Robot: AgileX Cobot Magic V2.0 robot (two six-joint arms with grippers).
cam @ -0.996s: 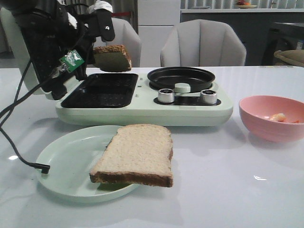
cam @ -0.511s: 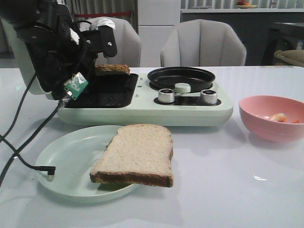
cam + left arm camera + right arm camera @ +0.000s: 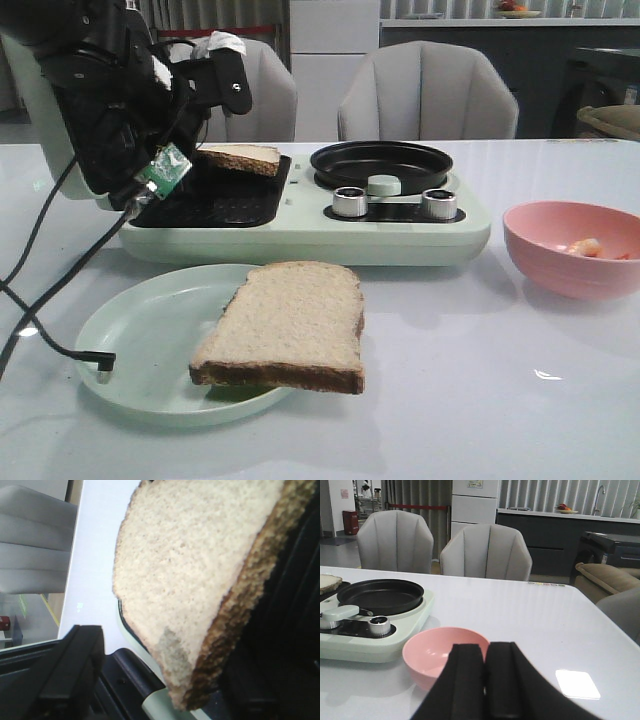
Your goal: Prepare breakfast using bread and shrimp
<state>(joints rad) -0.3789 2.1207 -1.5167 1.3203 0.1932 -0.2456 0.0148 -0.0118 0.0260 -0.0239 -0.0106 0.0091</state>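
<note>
The left tool (image 3: 215, 150) is letting go of one bread slice (image 3: 240, 158), tilted just over the black grill tray (image 3: 205, 200); whether it touches the tray is unclear. The second slice (image 3: 285, 325) overhangs a green plate (image 3: 140, 345) on the worktop (image 3: 480, 380). Shrimp (image 3: 585, 246) sits in the pink bowl (image 3: 570, 250). The right tool (image 3: 485, 680) is closed, empty.

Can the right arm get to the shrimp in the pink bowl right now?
Probably yes: the shut right gripper sits in front of the pink bowl, the shrimp lies uncovered inside, and nothing stands between them.
</note>
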